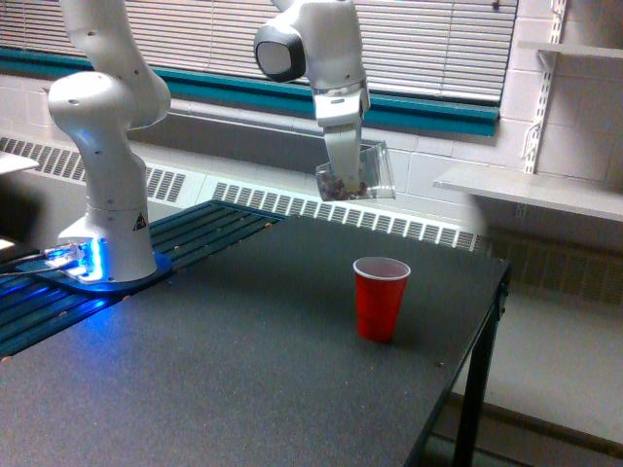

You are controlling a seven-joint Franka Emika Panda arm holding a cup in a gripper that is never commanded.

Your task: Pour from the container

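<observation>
Item one, the container: clear cup, brownish pieces inside, tipped sideways with its mouth toward three o'clock, held aloft above the desk. I see my claw pinching it. Item two, red cup: upright on the desk, at five o'clock below the container, well apart.

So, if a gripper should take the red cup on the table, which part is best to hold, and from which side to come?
Grip the red cup around its upper wall, coming in level from a side. It stands upright and open-mouthed on the table, alone, and tapers downward, so the wider rim should resist slipping.
</observation>
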